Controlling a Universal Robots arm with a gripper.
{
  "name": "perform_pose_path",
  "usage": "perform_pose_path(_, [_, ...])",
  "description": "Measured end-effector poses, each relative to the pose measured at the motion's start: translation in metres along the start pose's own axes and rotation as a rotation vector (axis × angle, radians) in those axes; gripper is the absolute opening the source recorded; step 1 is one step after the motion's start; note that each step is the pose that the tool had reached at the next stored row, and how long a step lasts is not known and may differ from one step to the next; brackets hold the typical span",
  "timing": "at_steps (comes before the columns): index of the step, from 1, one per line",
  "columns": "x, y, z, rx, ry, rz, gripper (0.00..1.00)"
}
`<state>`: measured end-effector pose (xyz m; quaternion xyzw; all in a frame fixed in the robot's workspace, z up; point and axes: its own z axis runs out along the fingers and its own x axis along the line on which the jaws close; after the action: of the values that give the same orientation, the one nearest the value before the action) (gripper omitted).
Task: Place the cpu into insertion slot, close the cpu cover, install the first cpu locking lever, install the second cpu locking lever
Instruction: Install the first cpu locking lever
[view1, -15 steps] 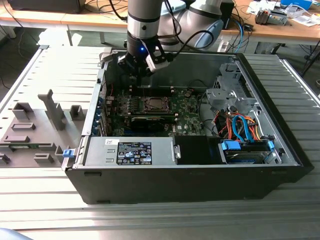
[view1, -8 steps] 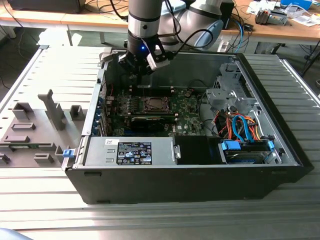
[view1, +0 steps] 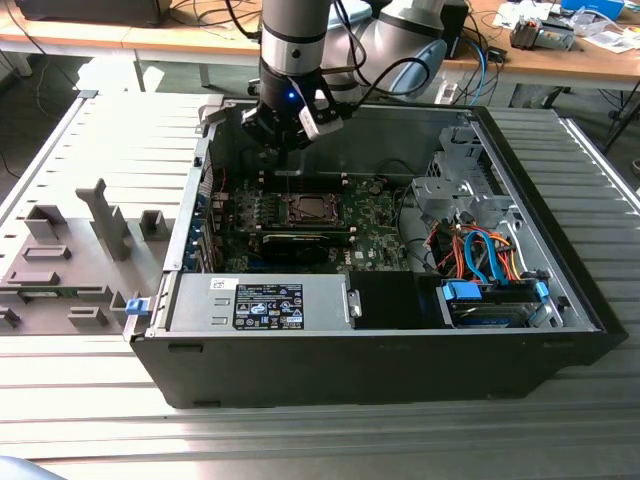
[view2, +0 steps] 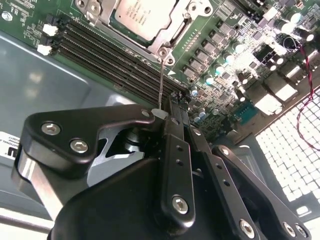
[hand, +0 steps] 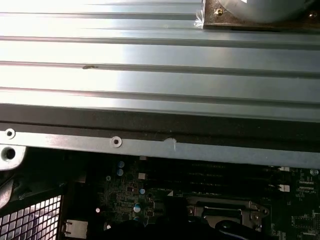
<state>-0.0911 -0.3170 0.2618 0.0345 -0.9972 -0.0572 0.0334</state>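
Observation:
In the exterior view my gripper (view1: 290, 140) hangs inside the open computer case, just above the insertion slot (view1: 308, 208) on the green board. The second wrist view shows the cpu (view2: 142, 12) lying in the slot, with the silver cpu cover (view2: 167, 37) down around it. A thin wire locking lever (view2: 161, 85) stands up from the socket corner. Its free end rests against the side of my gripper (view2: 175, 102), whose black fingers (view2: 176, 145) are shut together. In the first wrist view the socket (hand: 225, 212) sits below the case's edge.
Long black memory slots (view2: 115, 55) run beside the socket. A power supply box (view1: 260, 300) fills the case's near side. A drive cage (view1: 450, 190) and orange and blue cables (view1: 480, 255) are at the exterior view's right. A grey fixture (view1: 60, 260) sits outside the case.

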Motion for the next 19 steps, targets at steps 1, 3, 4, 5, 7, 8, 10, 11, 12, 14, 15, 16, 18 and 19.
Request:
perform_pose_path(1, [-0.0007,0.0,0.0,0.0,0.0,0.0,0.11])
perform_pose_path(3, [-0.0014,0.0,0.0,0.0,0.0001,-0.001,0.11])
perform_pose_path(4, [-0.0018,0.0,0.0,0.0,0.0002,-0.001,0.11])
perform_pose_path(5, [-0.002,-0.0001,0.0,0.0001,0.0001,-0.001,0.11])
perform_pose_path(7, [-0.0029,-0.0001,-0.0001,0.0001,0.0003,-0.002,0.11])
perform_pose_path(8, [-0.0033,-0.0002,-0.0001,0.0001,0.0003,-0.002,0.11])
perform_pose_path(10, [-0.0041,-0.0002,-0.0001,0.0001,0.0003,-0.003,0.11])
perform_pose_path(11, [-0.0045,-0.0002,-0.0001,0.0002,0.0003,-0.003,0.11])
perform_pose_path(12, [-0.0047,-0.0002,-0.0002,0.0002,0.0004,-0.003,0.11])
perform_pose_path(14, [-0.0056,-0.0003,-0.0002,0.0002,0.0004,-0.004,0.11])
perform_pose_path(15, [-0.0061,-0.0003,-0.0002,0.0002,0.0005,-0.004,0.11])
perform_pose_path(16, [-0.0064,-0.0003,-0.0002,0.0002,0.0005,-0.004,0.11])
perform_pose_path(18, [-0.0073,-0.0004,-0.0003,0.0003,0.0006,-0.005,0.11])
perform_pose_path(19, [-0.0081,-0.0004,-0.0003,0.0003,0.0006,-0.005,0.11])
